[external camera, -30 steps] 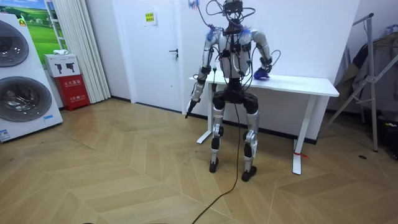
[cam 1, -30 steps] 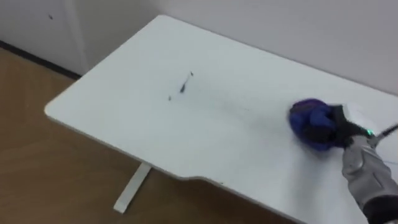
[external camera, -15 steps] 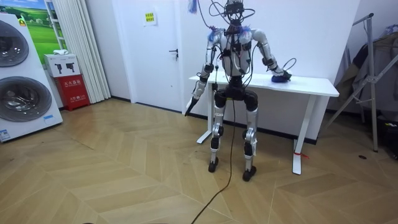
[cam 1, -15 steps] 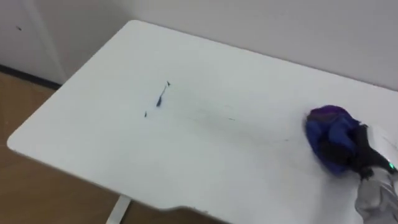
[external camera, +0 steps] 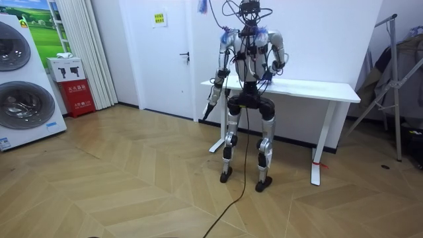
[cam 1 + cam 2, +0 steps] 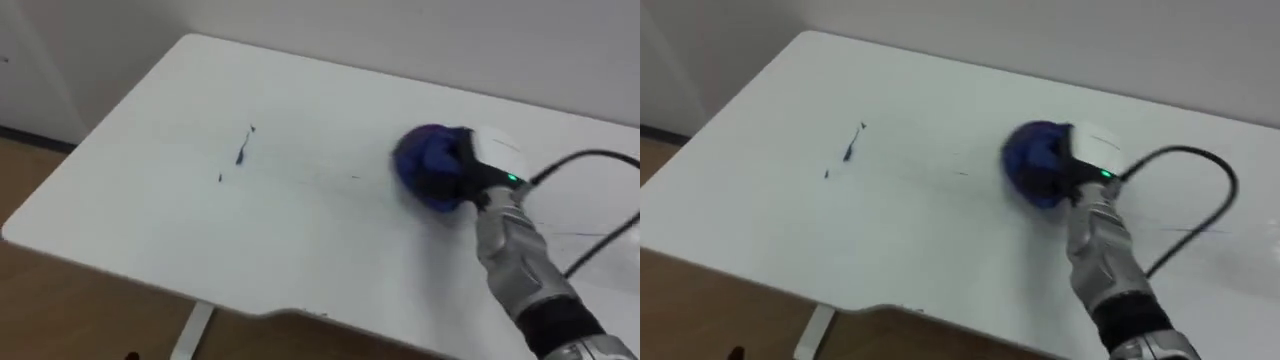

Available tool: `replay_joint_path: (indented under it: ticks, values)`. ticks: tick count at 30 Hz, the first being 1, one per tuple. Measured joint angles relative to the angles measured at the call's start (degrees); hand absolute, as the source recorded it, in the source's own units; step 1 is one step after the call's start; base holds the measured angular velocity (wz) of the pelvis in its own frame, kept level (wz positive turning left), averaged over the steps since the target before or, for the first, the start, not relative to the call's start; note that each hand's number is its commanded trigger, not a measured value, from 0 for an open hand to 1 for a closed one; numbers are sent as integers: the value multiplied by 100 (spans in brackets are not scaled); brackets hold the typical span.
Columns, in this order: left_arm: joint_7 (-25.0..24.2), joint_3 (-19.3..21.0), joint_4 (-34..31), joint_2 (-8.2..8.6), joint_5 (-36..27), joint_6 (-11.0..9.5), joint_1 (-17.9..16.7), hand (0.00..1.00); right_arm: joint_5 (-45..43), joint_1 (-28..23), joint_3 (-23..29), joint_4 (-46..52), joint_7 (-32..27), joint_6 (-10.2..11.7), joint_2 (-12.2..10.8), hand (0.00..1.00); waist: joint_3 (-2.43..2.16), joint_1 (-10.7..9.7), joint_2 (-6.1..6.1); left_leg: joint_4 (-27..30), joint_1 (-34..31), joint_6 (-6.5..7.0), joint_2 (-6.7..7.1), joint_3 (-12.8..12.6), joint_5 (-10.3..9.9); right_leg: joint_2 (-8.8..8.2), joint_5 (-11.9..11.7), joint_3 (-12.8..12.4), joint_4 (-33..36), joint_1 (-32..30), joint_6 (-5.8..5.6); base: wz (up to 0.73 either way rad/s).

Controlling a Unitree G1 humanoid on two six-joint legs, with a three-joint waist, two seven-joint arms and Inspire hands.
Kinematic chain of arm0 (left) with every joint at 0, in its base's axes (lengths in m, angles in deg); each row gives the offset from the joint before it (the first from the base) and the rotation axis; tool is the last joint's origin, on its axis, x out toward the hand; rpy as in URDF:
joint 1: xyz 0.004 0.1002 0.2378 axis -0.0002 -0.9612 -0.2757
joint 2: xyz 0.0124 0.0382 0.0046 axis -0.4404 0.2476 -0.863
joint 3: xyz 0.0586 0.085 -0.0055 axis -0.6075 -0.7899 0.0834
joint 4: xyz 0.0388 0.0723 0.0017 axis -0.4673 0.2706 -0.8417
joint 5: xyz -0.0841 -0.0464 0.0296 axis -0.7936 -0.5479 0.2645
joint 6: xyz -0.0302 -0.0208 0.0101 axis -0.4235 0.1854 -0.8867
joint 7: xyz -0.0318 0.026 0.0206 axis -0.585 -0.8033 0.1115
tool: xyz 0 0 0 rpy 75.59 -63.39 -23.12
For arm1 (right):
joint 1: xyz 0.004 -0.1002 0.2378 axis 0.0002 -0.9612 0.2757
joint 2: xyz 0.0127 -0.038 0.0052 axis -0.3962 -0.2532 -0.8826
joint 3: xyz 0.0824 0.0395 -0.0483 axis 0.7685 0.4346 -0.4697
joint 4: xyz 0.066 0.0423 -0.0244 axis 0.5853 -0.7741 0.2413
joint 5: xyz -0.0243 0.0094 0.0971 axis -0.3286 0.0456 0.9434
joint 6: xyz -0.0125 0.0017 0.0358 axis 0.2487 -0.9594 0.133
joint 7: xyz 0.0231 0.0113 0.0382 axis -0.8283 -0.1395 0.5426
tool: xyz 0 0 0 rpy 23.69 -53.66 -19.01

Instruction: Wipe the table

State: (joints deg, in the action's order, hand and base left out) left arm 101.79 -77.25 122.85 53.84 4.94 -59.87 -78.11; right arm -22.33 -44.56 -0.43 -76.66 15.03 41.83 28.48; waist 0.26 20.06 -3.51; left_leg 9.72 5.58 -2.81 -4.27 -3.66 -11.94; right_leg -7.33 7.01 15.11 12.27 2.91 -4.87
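A white table stands against the wall, and I stand at its front edge in the room view. Dark smudged marks lie on its left half. A bunched blue cloth rests on the tabletop near the middle, to the right of the marks. My right hand is shut on the cloth from its right side and presses it onto the surface. In the right eye view the cloth and right hand sit the same way. My left hand hangs at my side, off the table.
Faint thin lines cross the table's right part. Wooden floor lies past the table's left and front edges, with a white table leg below. In the room view a washing machine stands far left and a clothes rack at the right.
My right hand has slid the blue cloth leftward across the table, from the right part to near the middle, closer to the dark marks. The left arm still hangs down.
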Motion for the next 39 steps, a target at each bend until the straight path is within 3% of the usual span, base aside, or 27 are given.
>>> replay_joint_path:
  ticks: [2, 4, 6, 8, 10, 11, 13, 15, 16, 17, 19, 22, 24, 26, 27, 29, 30, 31, 32, 33, 34, 36, 39]
  values:
    - [-4, 50, -39, -20, -14, 150, -352, 0, -97, -89, 60, -83, 18, 4, -12, 100, 6, -26, 9, 57, 2, 7, 25, 204, -2, -28, -9, 283, -91, 167, -12, 45]
    - [-2, 90, -41, -29, -58, 196, -550, 0, -53, -332, 114, -284, -61, 58, 101, 100, 9, -120, 13, 60, 46, 22, 49, 365, 8, -50, -5, 389, -130, 254, -19, 51]
    - [1, 151, -46, -39, -97, 195, -730, 0, 263, -820, 364, -471, -405, 398, 179, 100, 16, -266, 48, 64, 117, 24, 87, 405, 9, -69, 1, 422, -263, 449, -28, 44]
    - [9, 395, -41, -41, -42, 172, -829, 0, 331, -1362, 965, -524, -883, 935, 176, 100, 12, -701, 51, 62, 141, 27, 121, 421, 10, -93, 22, 441, -368, 607, -63, 38]
    - [9, 666, -28, -48, 57, 97, -834, 0, 360, -1747, 1447, -609, -1254, 1184, 181, 100, 2, -877, 64, 49, 219, 27, 120, 351, 10, -94, 47, 382, -370, 661, -102, -3]
    - [15, 854, -12, -51, 122, 32, -811, 0, 450, -2023, 1823, -631, -1446, 1275, 191, 100, -21, -1061, 50, 48, 226, 27, 123, 349, 10, -98, 57, 367, -366, 688, -118, 0]
    - [21, 1012, -17, -71, 263, -87, -753, 0, 588, -2360, 2317, -748, -1728, 1353, 248, 100, -46, -1239, 56, 41, 258, 29, 124, 304, 8, -101, 72, 327, -363, 704, -140, -11]
    - [20, 1172, -49, -79, 395, -161, -767, 0, 769, -2639, 2690, -858, -1881, 1393, 356, 100, -108, -1355, 41, -40, 318, 36, 124, 189, -8, -107, 112, 277, -380, 715, -168, -26]
    - [21, 1207, -52, -111, 465, -186, -767, 0, 968, -2814, 2825, -1059, -1952, 1468, 515, 100, -167, -1432, 36, -37, 359, 36, 123, 188, -13, -107, 112, 268, -366, 748, -167, -3]
    - [21, 1201, -54, -146, 488, -210, -766, 0, 1136, -2914, 2904, -1263, -1955, 1472, 699, 100, -183, -1506, 32, -24, 413, 35, 120, 195, -46, -104, 112, 269, -357, 831, -168, 0]
    - [23, 1161, -108, -167, 482, -228, -744, 0, 1359, -2983, 2965, -1485, -1942, 1441, 880, 100, -198, -1497, 30, 47, 408, 32, 109, 170, -75, -96, 106, 235, -326, 832, -159, -9]
    - [37, 829, -99, -163, 418, -219, -649, 0, 1582, -2939, 2900, -1444, -1931, 1225, 898, 100, -196, -1472, 41, 110, 408, 30, 87, 137, -76, -92, 89, 206, -238, 818, -132, -9]
    - [63, 546, -77, -121, 426, -207, -606, 0, 1624, -2714, 2726, -1399, -1916, 922, 867, 100, -181, -1403, 68, 116, 412, -3, 65, 83, -90, -67, 58, 146, -240, 799, -90, -21]
    - [67, 302, -3, -20, 422, -149, -454, 0, 1541, -2423, 2335, -1062, -1718, 316, 773, 100, -142, -1135, 118, 116, 397, -4, 57, 85, -89, 4, -3, -39, -151, 606, -25, -51]
    - [66, 252, 20, -5, 423, -137, -423, 0, 1453, -2295, 2194, -972, -1617, 191, 731, 100, -120, -1093, 127, 115, 394, -3, 57, 116, -89, 31, -21, -86, -144, 570, 4, -63]
    - [57, 77, 64, 20, 415, -56, -351, 0, 1004, -1788, 1350, -315, -1086, -234, 493, 100, -89, -814, 153, 118, 285, 1, 52, 270, -89, 133, -96, -105, -105, 315, 110, -57]
    - [52, 49, 73, 19, 415, -35, -324, 0, 842, -1615, 1092, -158, -959, -295, 453, 100, -68, -756, 163, 118, 261, 4, 52, 321, -84, 158, -109, -108, -102, 266, 130, -31]
    - [42, 34, 68, 20, 423, 16, -259, 0, 445, -1182, 610, -48, -751, -302, 275, 100, -43, -661, 157, 115, 180, -10, 52, 441, -58, 196, -112, -94, -104, 184, 159, 8]
    - [4, -5, 10, 24, 423, 55, -189, 0, 123, -766, 269, -53, -518, -255, 166, 100, 27, -560, 154, 99, 126, -18, 54, 550, -16, 220, -88, -96, -108, 160, 181, 24]
    - [-12, -26, -51, 33, 426, 69, -186, 0, 9, -602, 165, -52, -400, -189, 163, 100, 29, -475, 142, 86, 89, -22, 54, 579, 0, 220, -73, -88, -100, 125, 185, 31]
    - [-64, -60, -170, 36, 425, 87, -242, 0, -66, -284, 44, -50, -191, -98, 158, 100, 26, -247, 129, 53, 25, -3, 55, 625, 37, 222, -50, -80, -94, 62, 185, 40]
    - [-126, -58, -214, 17, 419, 191, -458, 0, -122, -11, 43, -44, -52, -50, 119, 100, 4, -215, 91, 32, -43, 15, 104, 841, 81, 218, -22, -46, -185, 114, 170, 55]
    - [-216, 78, -220, 3, 347, 357, -898, 0, -101, -252, 208, -135, -61, -25, 196, 100, 1, -293, 62, 13, 85, 41, 134, 1041, 102, 173, -1, 184, -177, 315, 136, 59]
